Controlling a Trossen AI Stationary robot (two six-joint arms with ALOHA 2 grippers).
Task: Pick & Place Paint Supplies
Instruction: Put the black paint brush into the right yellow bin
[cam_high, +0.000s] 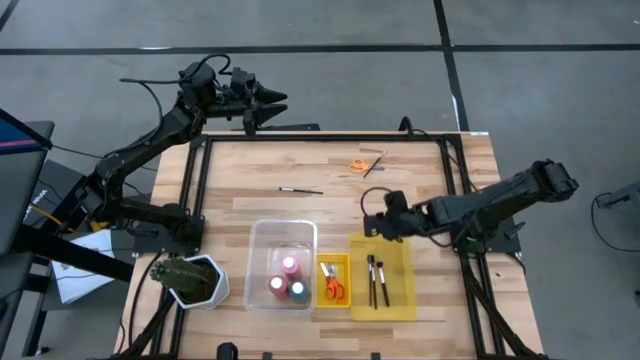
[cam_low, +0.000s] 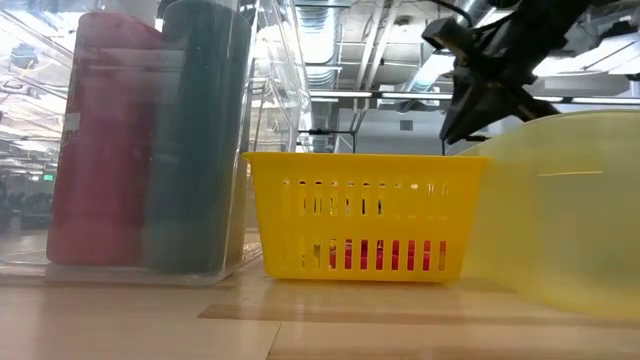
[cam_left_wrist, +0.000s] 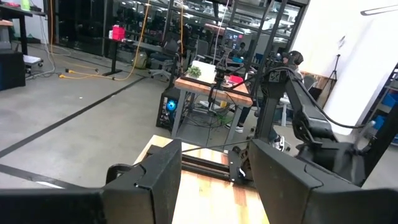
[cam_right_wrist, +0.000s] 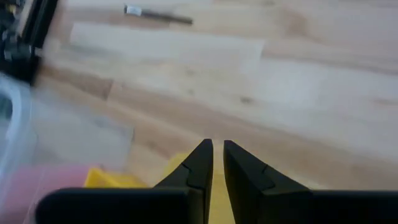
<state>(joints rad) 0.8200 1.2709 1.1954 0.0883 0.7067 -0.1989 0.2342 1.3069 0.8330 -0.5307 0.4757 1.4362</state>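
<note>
While the left tool (cam_high: 268, 108) hangs spread and empty at upper left beyond the bench (cam_high: 420, 175), a clear bin (cam_high: 281, 235) at lower centre holds paint bottles (cam_high: 289, 265). Beside it, orange-handled scissors (cam_high: 333, 290) lie in a small yellow basket (cam_high: 334, 259). Two paintbrushes (cam_high: 377, 280) rest in the yellow bin (cam_high: 400, 290). Just above, the right tool (cam_high: 368, 226) hovers, pressed nearly together, empty. Another paintbrush (cam_high: 300, 189) and scissors (cam_high: 357, 165) lie on bare wood.

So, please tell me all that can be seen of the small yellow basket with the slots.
The small yellow basket looks like plastic, with rows of upright slots in its side wall. It stands upright on the wooden table, between the clear bin and the larger yellow bin, close beside both. Orange-handled scissors lie inside it; red shows through the lower slots.
</note>
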